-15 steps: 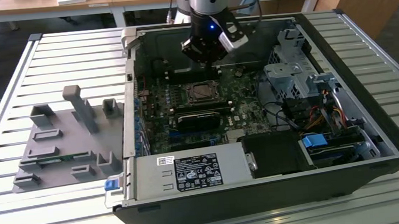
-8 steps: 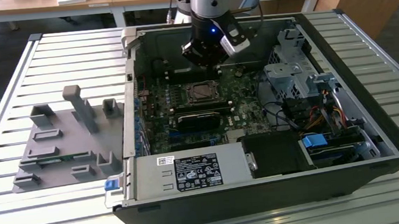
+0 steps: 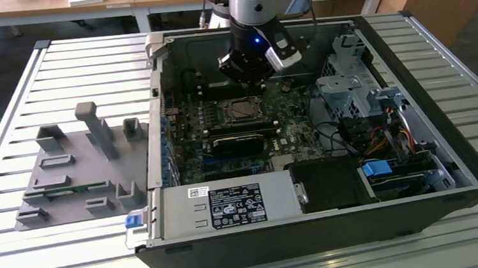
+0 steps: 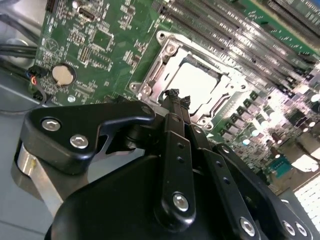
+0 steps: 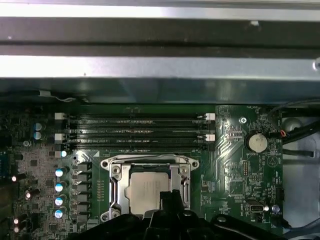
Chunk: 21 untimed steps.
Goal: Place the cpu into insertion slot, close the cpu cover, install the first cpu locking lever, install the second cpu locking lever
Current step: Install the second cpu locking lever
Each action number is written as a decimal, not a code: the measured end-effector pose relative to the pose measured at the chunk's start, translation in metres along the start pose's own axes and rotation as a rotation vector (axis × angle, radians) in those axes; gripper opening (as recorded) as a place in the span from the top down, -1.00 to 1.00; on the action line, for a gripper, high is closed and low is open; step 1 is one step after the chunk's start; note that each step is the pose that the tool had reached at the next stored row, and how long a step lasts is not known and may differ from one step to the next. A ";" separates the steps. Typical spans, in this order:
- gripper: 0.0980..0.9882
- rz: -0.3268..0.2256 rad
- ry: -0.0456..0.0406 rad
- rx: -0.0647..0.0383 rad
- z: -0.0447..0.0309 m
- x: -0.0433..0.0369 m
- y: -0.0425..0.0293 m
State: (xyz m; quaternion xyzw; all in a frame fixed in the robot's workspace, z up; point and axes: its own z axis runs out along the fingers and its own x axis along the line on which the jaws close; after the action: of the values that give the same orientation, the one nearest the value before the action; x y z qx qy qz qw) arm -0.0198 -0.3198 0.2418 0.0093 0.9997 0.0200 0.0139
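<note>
Already seated, grey-silver cpu (image 5: 146, 192) shows thru cpu cover (image 5: 150, 165) window; gripper (image 4: 176, 96) fingers together, empty

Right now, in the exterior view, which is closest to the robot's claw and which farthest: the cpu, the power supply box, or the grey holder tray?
1. The cpu, just under the gripper.
2. The power supply box, at the case's near edge.
3. The grey holder tray, outside the case, on the exterior view's left.
</note>
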 end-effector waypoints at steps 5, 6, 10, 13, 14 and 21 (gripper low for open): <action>0.98 -0.015 0.0053 0.000 0.0006 -0.0001 -0.0026; 0.98 -0.019 0.0058 0.000 0.0006 0.0000 -0.0030; 0.98 -0.031 0.0064 -0.001 0.0011 0.0000 -0.0071; 0.98 -0.033 0.0065 -0.001 0.0012 0.0000 -0.0116; 0.98 -0.034 0.0065 -0.001 0.0012 -0.0001 -0.0134; 0.98 -0.034 0.0066 -0.001 0.0009 -0.0003 -0.0228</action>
State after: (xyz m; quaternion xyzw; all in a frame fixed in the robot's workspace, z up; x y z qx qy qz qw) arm -0.0200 -0.3425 0.2400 -0.0076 0.9997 0.0201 0.0109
